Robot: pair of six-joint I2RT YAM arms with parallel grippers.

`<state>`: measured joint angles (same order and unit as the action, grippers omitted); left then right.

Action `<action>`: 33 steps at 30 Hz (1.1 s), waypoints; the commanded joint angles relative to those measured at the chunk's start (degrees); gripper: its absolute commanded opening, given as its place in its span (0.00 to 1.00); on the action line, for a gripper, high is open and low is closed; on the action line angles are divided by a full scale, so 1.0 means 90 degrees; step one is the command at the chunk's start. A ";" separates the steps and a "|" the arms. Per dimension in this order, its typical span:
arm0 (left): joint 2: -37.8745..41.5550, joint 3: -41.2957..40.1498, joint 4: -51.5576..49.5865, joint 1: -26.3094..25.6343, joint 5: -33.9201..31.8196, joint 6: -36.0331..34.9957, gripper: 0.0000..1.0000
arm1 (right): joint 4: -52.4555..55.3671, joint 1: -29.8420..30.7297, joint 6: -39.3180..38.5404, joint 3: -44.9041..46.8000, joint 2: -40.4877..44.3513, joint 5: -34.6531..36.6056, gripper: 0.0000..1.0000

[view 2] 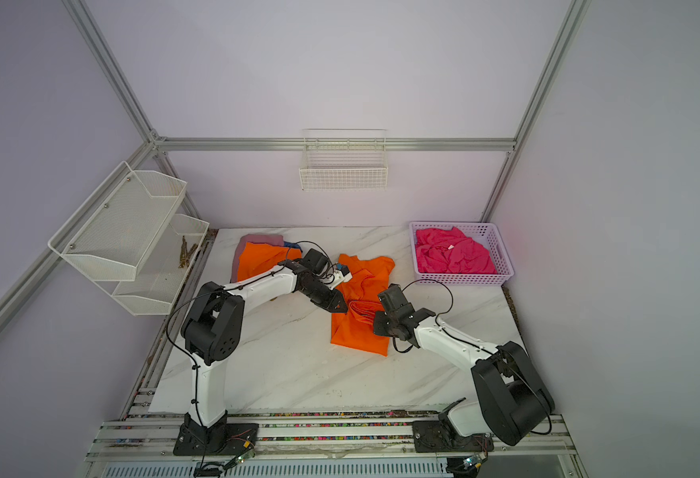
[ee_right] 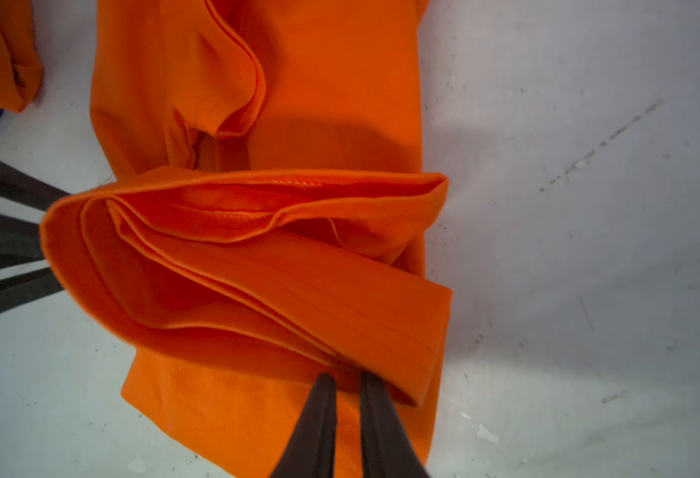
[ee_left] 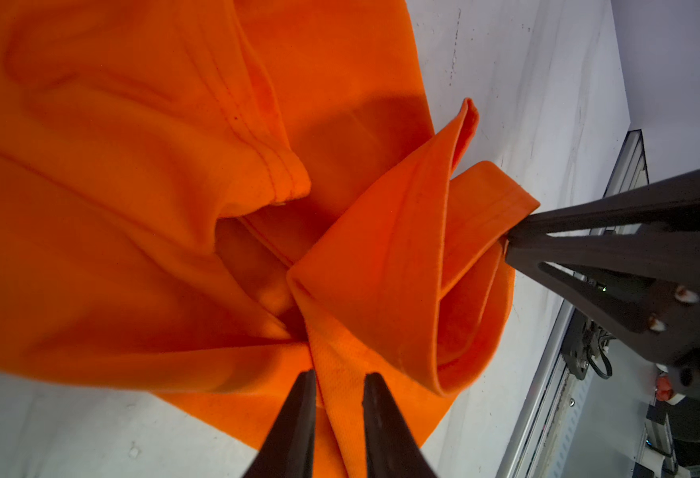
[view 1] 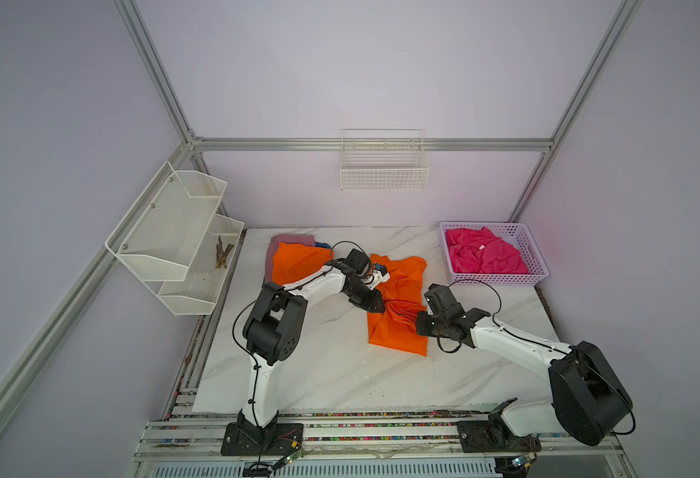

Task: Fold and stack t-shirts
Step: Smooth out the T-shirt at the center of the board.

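Both top views: orange shirt (view 1: 398, 335) lies mid-table (view 1: 319, 372), long axis 12 to 6 o'clock, both claws clenched on its bunched middle fold.

Left claw (view 1: 379, 308) pinches the fold from 9 o'clock and right claw (view 1: 419, 319) from 3 o'clock, so they face each other across the cloth, equally near. The next fold likely runs along that axis. The stack (view 1: 294, 260) sits at 10 o'clock behind the left arm. The basket (view 1: 501, 281) with a pink shirt (view 1: 480, 252) sits at 2 o'clock, well apart.
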<state>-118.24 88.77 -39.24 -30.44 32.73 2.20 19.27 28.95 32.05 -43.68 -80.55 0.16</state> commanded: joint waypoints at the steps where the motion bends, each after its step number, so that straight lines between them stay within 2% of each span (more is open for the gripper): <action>1: 0.0208 0.0089 -0.0071 -0.0015 -0.0131 -0.0119 0.19 | -0.0347 -0.0034 -0.0086 -0.0023 0.0061 -0.0074 0.05; 3: 0.0273 0.0026 -0.0073 -0.0026 -0.0132 -0.0117 0.16 | -0.0475 -0.0041 -0.0130 0.0004 0.0093 0.0028 0.00; 12: 0.0286 0.0009 -0.0039 -0.0094 0.0137 -0.0054 0.17 | -0.0664 -0.0309 -0.0536 -0.0497 -0.0536 0.0068 0.00; 16: 0.0453 -0.0075 -0.0034 -0.0208 -0.0016 -0.0087 0.17 | -0.0525 -0.0327 -0.0656 -0.0726 -0.0499 0.0130 0.00; 21: 0.0485 -0.0222 0.0025 -0.0271 -0.0085 -0.0182 0.22 | -0.0528 -0.0474 -0.0820 -0.0751 -0.0322 0.0250 0.00; 31: 0.0252 0.0016 0.0273 -0.0349 0.0228 -0.0093 0.26 | -0.0439 -0.0697 -0.1079 -0.0954 -0.0737 0.0194 0.00; 32: 0.0239 0.0037 0.0302 -0.0367 0.0226 -0.0080 0.26 | -0.0397 -0.0703 -0.1112 -0.0957 -0.0662 0.0201 0.00; 33: 0.0201 0.0056 0.0343 -0.0378 0.0248 -0.0061 0.26 | -0.0317 -0.0697 -0.1129 -0.0949 -0.0550 0.0241 0.08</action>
<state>-116.68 87.22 -38.26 -33.26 32.97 1.87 15.05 22.96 23.35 -50.37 -87.18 1.65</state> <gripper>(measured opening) 0.258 0.065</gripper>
